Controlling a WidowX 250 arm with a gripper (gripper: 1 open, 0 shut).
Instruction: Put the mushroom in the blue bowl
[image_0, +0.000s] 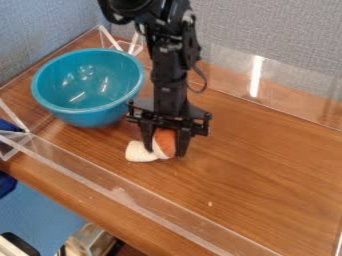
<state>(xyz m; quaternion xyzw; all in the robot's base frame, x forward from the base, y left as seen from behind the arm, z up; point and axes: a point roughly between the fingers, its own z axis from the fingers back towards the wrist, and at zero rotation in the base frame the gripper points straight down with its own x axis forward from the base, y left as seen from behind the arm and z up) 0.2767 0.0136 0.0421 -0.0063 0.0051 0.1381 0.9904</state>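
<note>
We've got the tool (166, 143) clamped on the mushroom (150, 149), just off the worktop (254, 170) beside the blue bowl (87, 87). Lift straight up to clear the rim before swinging over.

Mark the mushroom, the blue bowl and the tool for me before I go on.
mushroom (142, 151), camera view, on its cream stem left of the tool.
blue bowl (67, 104), camera view, on its outer front wall.
tool (166, 146), camera view, midway between the fingertips, which are closed on the mushroom.
</note>
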